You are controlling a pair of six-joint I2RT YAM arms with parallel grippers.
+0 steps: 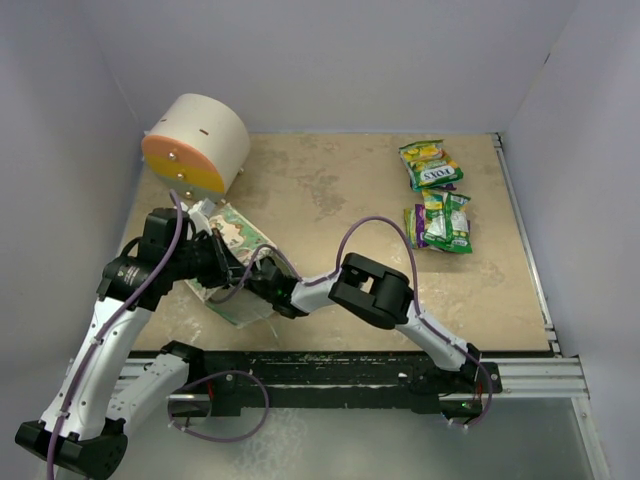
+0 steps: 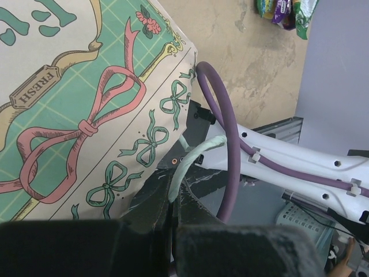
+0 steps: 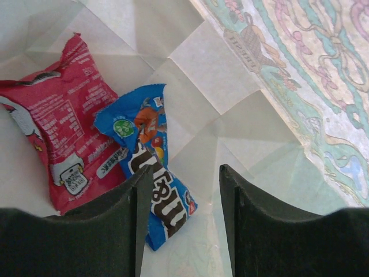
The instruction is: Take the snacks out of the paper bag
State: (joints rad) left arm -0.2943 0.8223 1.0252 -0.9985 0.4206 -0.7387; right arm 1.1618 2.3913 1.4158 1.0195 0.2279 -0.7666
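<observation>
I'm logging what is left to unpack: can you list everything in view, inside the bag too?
paper bag: one, green with a cream printed panel, near left of the table
red packet: one, red, inside the bag
blue packet: one, blue, inside the bag, overlapping the red one's edge
FOX'S packets: apparently two, green-yellow, far right of the table
purple and green-white packets: about three, heaped just nearer than those
cylinder: one, cream with an orange face, far left corner
table: one, tan
left hand: one, black, shut on the bag's pale green string handle
right hand: one, black, open, inside the bag at the blue packet
</observation>
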